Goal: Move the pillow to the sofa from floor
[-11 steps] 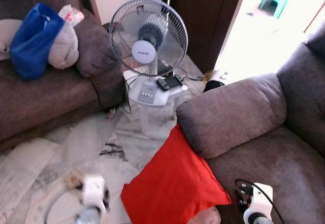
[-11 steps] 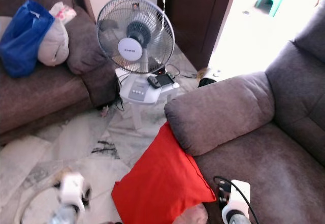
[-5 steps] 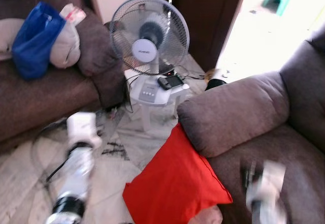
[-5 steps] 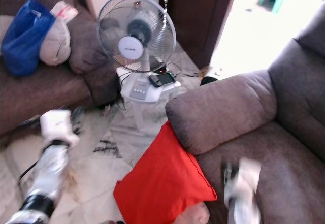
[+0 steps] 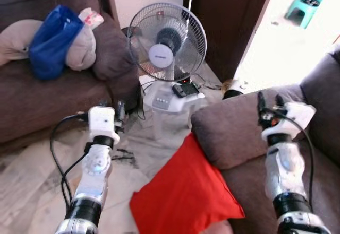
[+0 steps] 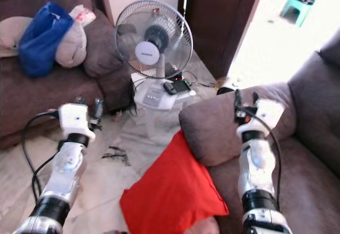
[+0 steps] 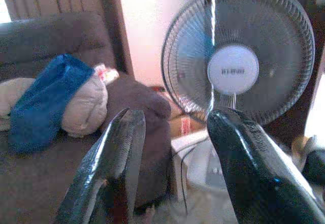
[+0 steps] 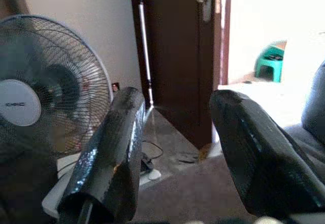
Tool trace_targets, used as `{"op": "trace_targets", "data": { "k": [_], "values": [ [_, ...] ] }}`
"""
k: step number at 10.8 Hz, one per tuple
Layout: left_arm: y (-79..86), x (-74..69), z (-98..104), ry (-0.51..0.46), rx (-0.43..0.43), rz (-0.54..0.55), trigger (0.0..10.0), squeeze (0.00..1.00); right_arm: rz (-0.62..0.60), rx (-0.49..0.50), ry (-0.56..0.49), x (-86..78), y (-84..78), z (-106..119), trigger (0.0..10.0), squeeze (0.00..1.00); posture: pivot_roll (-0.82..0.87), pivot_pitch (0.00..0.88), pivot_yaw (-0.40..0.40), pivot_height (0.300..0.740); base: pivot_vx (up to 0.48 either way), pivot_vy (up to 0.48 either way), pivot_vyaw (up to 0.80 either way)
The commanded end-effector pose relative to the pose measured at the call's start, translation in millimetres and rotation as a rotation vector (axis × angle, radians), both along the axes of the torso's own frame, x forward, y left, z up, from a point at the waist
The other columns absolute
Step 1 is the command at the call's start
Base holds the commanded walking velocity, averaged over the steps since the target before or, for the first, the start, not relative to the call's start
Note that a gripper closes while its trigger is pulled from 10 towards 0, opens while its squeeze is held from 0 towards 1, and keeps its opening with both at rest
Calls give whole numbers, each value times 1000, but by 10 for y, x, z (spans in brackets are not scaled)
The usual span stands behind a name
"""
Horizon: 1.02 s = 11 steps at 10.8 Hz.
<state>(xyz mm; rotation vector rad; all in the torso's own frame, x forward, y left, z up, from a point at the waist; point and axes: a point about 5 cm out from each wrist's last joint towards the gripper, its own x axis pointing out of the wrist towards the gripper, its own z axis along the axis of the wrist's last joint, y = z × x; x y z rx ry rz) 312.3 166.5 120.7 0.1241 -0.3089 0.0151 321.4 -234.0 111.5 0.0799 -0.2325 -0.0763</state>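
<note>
Jaws on both arms gape empty (red pillow (image 5: 183,194) bottom edge cut off).

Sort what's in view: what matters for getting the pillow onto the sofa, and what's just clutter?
Job: pillow, red, on the floor against the sofa; left gripper and right gripper, both raised, jaws open.

Clutter: fan, blue bag, green stool, second sofa.

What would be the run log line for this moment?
pillow: on floor, leaning on sofa | left gripper: raised, open | right gripper: raised, open
</note>
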Motion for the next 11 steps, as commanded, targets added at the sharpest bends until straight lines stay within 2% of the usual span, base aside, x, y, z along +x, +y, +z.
{"op": "trace_targets", "data": {
  "k": [1,2,3,4,5,6,7,8,9,11],
  "values": [
    [-79,-29,70,-28,-4,-14,10000,0,30,-6,3,-5,27,16,10000,0,43,0,-87,740,0,0,0],
    [-134,-68,102,-48,-9,-29,10000,0,53,-29,18,-50,57,-7,10000,0,40,0,-99,740,0,0,0],
    [-251,-153,-18,-16,-32,-40,10000,0,82,-53,77,-153,52,-101,10000,0,37,0,-117,740,0,0,0],
    [-271,-166,-75,3,-45,-32,10000,0,94,-61,84,-165,57,-112,10000,0,39,0,-115,740,0,0,0],
    [-275,-149,-47,-1,-42,-33,10000,0,97,-56,83,-155,71,-88,10000,0,52,0,-103,740,0,0,0],
    [-252,-116,-3,-10,-35,-34,10000,0,100,-52,75,-132,101,-74,10000,0,61,0,-98,740,0,0,0],
    [-171,-85,43,-20,-13,-23,10000,0,123,-33,69,-87,210,-57,10000,0,63,0,-114,740,0,0,0],
    [-78,-107,19,-9,-25,21,10000,0,149,-38,78,-69,284,-59,10000,0,61,0,-129,740,0,0,0],
    [-22,-164,-41,17,-38,58,10000,0,149,-38,86,-84,284,-37,10000,0,52,0,-119,740,0,0,0],
    [-73,-138,-21,26,-37,20,10000,0,134,-26,81,-124,283,-21,10000,0,32,0,-76,740,0,0,0]
  ]
}}
